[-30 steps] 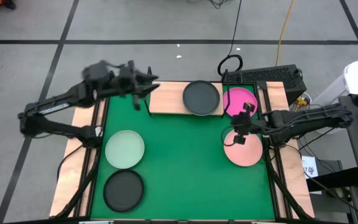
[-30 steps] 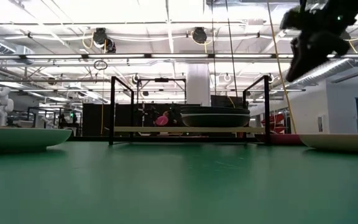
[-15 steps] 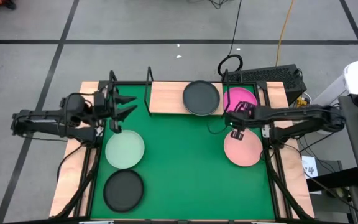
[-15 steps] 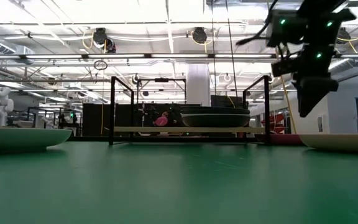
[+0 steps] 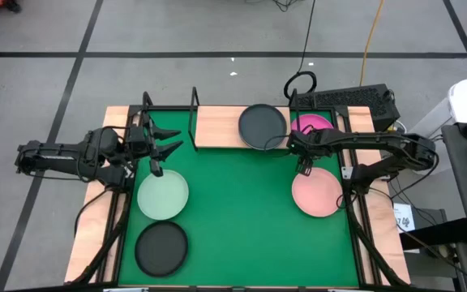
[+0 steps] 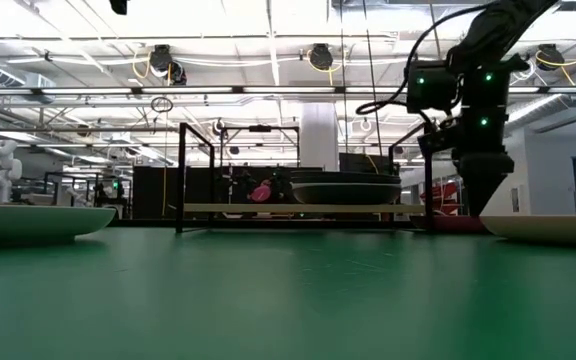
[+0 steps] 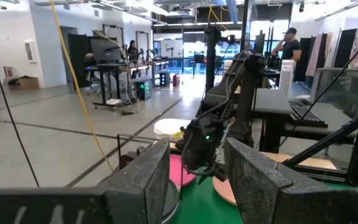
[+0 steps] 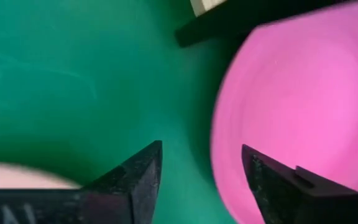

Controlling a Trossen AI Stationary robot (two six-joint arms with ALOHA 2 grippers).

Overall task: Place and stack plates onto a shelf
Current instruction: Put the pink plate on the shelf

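Note:
The shelf [image 5: 217, 127] is a light-wood board with black rod uprights at the mat's far edge. A dark grey plate [image 5: 262, 127] rests on its right half and in the low view looks like a low stack [image 6: 346, 188]. A magenta plate [image 5: 314, 126] lies on the mat right of the shelf. Near it lies a light pink plate [image 5: 317, 193]. My right gripper [image 5: 304, 160] hangs open, fingers down, over the mat between those two, at the magenta plate's [image 8: 291, 106] near-left rim, touching nothing. My left gripper [image 5: 169, 139] is open above the mat's left side, beyond a mint plate [image 5: 163, 195].
Another dark grey plate [image 5: 161, 247] lies at the mat's near left corner. The shelf's left half is bare wood. The green mat [image 5: 233, 211] is open in the middle. A black upright [image 6: 429, 175] stands close beside my right gripper [image 6: 483, 195]. People and desks show beyond the table.
My left gripper has drawn back from above the shelf's left end toward the table's left and near side and dropped lower. My right gripper has moved from over the light pink plate toward the far edge and down, and now hangs beside the magenta plate. No plate has moved.

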